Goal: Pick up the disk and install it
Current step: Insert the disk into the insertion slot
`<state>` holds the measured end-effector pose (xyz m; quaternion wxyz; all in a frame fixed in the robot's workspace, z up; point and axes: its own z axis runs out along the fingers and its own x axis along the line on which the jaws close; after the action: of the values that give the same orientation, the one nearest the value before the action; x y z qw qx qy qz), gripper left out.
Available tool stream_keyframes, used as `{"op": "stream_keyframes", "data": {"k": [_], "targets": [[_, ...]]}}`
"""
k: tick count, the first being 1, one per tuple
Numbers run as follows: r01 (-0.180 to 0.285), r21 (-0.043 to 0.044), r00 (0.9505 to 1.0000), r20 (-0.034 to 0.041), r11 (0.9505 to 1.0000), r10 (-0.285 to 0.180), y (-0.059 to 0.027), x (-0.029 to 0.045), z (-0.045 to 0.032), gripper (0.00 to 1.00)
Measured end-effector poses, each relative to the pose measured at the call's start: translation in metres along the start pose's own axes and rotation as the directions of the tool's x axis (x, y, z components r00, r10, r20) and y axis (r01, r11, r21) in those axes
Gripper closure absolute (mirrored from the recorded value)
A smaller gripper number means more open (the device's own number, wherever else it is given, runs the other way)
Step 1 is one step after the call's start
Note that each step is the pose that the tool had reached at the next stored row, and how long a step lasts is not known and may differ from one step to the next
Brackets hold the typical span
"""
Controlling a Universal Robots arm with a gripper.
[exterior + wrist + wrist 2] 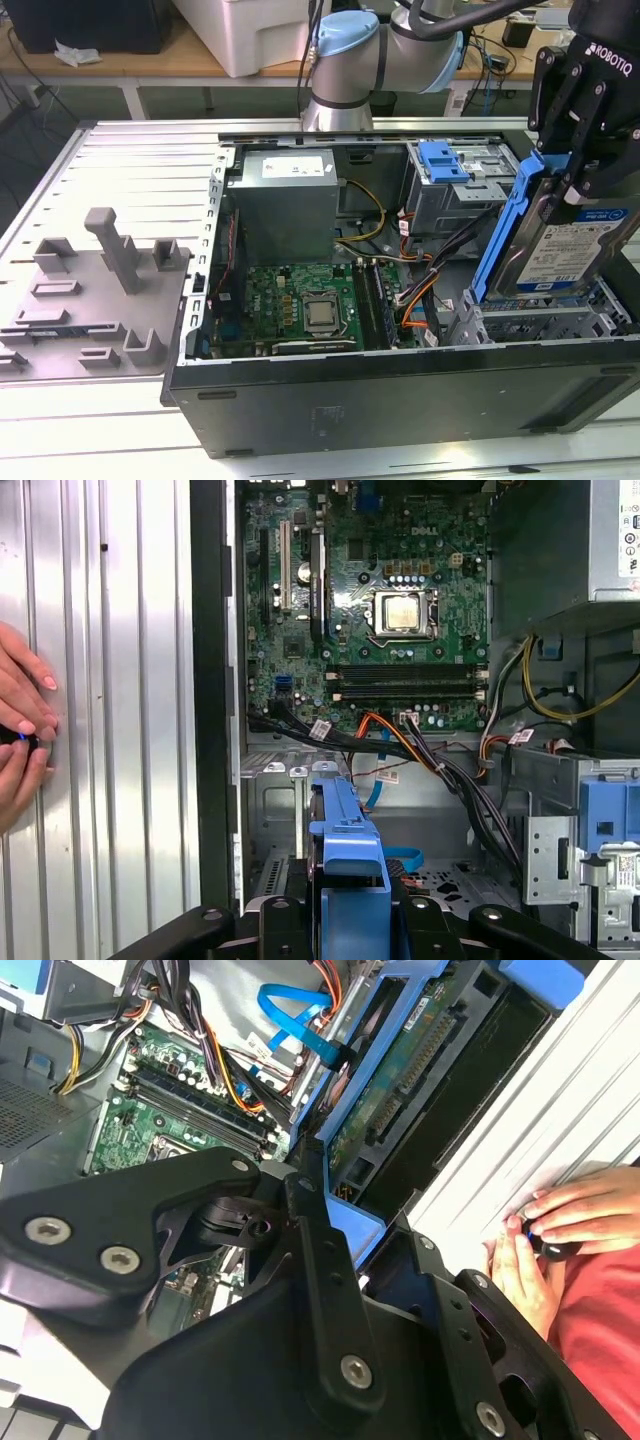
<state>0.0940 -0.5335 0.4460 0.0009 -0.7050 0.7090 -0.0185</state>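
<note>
My gripper [572, 178] is shut on the upper edge of the disk [578, 250], a silver drive with a white-and-blue label in a blue bracket [498, 232]. The disk hangs tilted, almost on edge, over the drive bay [540, 318] at the exterior view's right end of the open computer case [400, 400]. In the second wrist view the disk's green circuit-board underside [400, 1070] faces the camera beyond the black fingers [312, 1250]. The first wrist view has the blue bracket [345, 852] edge-on above the bay floor, clamped at the gripper [345, 920].
Inside the case lie the motherboard [300, 300], cable bundles [420, 285], a grey power-supply box [285, 200] and a metal cage with a blue latch [450, 165]. A grey fixture block [95, 290] sits at the exterior view's left. A person's hands [20, 730] rest on the ribbed table beside the case.
</note>
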Motion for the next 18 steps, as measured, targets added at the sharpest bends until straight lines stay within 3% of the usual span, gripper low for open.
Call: {"op": "stream_keyframes", "data": {"k": [18], "targets": [[0.0,-0.0001,1.0,0.0043,1.0,0.0,0.0,0.0021,0.0017,0.64]]}}
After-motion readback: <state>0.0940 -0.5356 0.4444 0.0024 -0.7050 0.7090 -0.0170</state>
